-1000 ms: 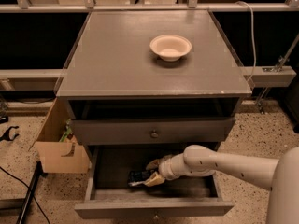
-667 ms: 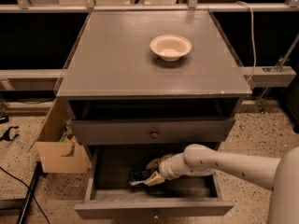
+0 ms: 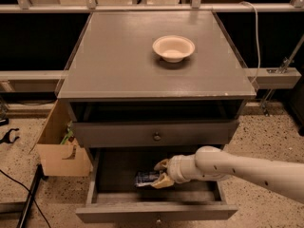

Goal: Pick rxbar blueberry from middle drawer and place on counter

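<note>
A grey cabinet stands on a speckled floor [image 3: 268,141], and its flat top, the counter [image 3: 118,56], carries only a cream bowl [image 3: 173,48], which sits toward one o'clock from the middle of the top and well back from the front edge. Under the top is an open dark slot, then a shut drawer front [image 3: 118,134] with a small knob [image 3: 156,137] at its centre. Below that the middle drawer [image 3: 156,213] is pulled out toward six o'clock, its dark inside showing. The snack bar [image 3: 145,178], a small flat dark blue pack with pale print, is held in the gripper, lifted off the drawer floor, long side running from nine to three o'clock. A pale arm [image 3: 247,169] comes in from the four o'clock corner and reaches across the drawer's right side. The gripper [image 3: 160,174] is down inside the drawer at the bar's three o'clock end, pointing toward nine o'clock. Its jaws are closed on the end of the bar. At nine o'clock from the cabinet an open cardboard box [image 3: 61,158] rests on the floor just beside the drawers, with something green showing inside it. A white cable [image 3: 257,32] hangs down past the counter's right edge at two o'clock
</note>
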